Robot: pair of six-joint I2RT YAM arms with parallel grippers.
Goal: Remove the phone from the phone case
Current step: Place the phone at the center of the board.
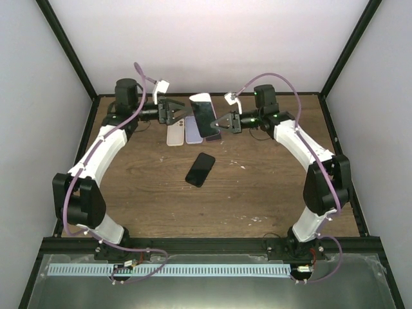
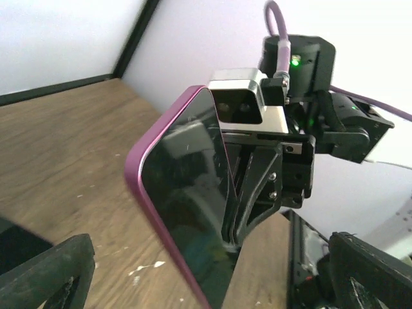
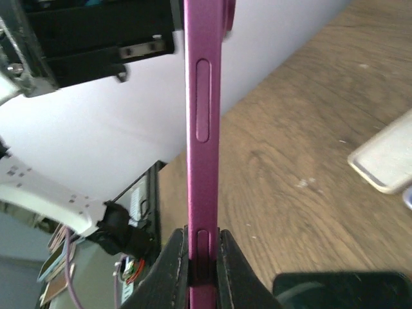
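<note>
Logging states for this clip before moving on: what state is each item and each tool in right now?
cased phone: off the table, on edge, phone inside its magenta case.
right tool: shut on the cased phone's side edge.
left tool: open, empty.
black phone: flat on the table, uncased, screen dark.
cream case: flat on the table.
lavender case: flat, beside the cream case.

The near table (image 1: 270, 199) lies open around a black phone (image 1: 200, 169); loose cases (image 1: 174, 135) (far edge) seemingly crowd the back.

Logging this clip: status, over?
Right gripper shut on phone edge, held off table. Left gripper open, facing its screen. Phone not yet out of magenta case. Cased phone between them.
</note>
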